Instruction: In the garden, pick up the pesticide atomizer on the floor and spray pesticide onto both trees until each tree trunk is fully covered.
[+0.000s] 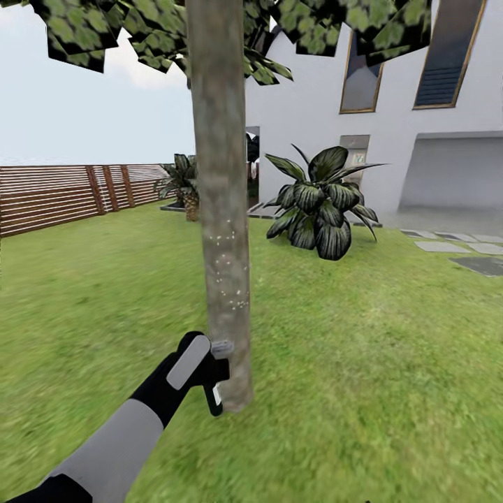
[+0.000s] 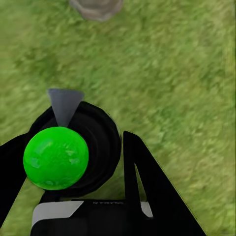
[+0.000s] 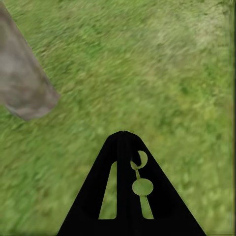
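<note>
One tree's thick grey-brown trunk [image 1: 220, 209] rises from the lawn straight ahead, its blocky green leaves [image 1: 105, 28] overhead. White pesticide specks [image 1: 229, 279] dot the trunk at mid height. My left gripper [image 1: 202, 369] is shut on the black pesticide atomizer [image 1: 214, 388], whose grey nozzle [image 1: 223, 346] is pointed at the lower trunk. In the left wrist view the atomizer [image 2: 98, 142] sits between the gripper's black fingers [image 2: 142, 182], a green ball on it and the grey nozzle [image 2: 64, 104] aimed toward the trunk base [image 2: 96, 7]. My right gripper [image 3: 123, 135] is shut and empty over grass, beside the trunk [image 3: 22, 83].
A brown slatted fence [image 1: 56, 195] bounds the lawn on the left. A dark broad-leafed plant [image 1: 318, 206] and a small palm [image 1: 185, 185] stand behind the tree, before a white house [image 1: 391, 119]. Grey stepping stones [image 1: 454, 248] lie at right. Open grass [image 1: 363, 363] surrounds the trunk.
</note>
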{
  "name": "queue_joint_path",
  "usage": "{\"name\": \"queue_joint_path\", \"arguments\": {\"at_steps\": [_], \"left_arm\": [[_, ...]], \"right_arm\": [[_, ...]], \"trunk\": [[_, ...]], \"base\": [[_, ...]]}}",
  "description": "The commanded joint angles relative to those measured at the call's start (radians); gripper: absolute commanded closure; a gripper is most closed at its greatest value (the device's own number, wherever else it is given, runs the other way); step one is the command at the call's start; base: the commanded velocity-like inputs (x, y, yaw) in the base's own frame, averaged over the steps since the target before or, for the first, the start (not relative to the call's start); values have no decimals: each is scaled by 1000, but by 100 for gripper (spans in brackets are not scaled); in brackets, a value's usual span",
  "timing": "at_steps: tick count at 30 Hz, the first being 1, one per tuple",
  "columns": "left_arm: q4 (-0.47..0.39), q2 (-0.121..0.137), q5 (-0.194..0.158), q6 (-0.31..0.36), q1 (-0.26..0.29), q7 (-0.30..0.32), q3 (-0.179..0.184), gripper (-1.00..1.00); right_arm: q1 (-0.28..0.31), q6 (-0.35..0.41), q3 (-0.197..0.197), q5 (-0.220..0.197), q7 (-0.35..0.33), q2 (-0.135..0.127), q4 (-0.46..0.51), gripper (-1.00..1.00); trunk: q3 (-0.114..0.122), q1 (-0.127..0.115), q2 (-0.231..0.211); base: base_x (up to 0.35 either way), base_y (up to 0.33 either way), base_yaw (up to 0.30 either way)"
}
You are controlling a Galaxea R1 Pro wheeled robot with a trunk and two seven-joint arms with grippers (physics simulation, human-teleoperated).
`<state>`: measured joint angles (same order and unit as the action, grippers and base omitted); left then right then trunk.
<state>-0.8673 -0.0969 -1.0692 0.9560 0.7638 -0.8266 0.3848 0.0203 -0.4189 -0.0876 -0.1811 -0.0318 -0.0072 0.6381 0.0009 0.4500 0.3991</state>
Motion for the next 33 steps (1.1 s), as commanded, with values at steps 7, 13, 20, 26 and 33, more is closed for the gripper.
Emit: {"name": "queue_joint_path", "arguments": {"at_steps": [7, 13, 20, 26, 33], "left_arm": [[-1, 18, -11, -6, -2, 41, 43, 100], [-1, 20, -11, -6, -2, 47, 49, 100], [-1, 20, -11, -16, -3, 53, 51, 100], [6, 21, -11, -34, -3, 55, 51, 100], [7, 22, -11, -35, -3, 55, 61, 100]], "right_arm": [[4, 1, -5, -20, -4, -32, 9, 100], [4, 2, -5, -20, -3, -32, 9, 100], [3, 0, -4, -18, -1, -26, 8, 100], [3, 0, -4, -18, 0, -24, 9, 100], [3, 0, -3, -18, -3, -23, 9, 100]], "trunk": [[-1, 0, 1], [-1, 0, 1], [-1, 0, 1], [-1, 0, 1], [-1, 0, 1]], "base": [[-196, 280, -56], [-70, 305, -252], [193, 271, -182], [256, 243, -15], [280, 231, -88]]}}
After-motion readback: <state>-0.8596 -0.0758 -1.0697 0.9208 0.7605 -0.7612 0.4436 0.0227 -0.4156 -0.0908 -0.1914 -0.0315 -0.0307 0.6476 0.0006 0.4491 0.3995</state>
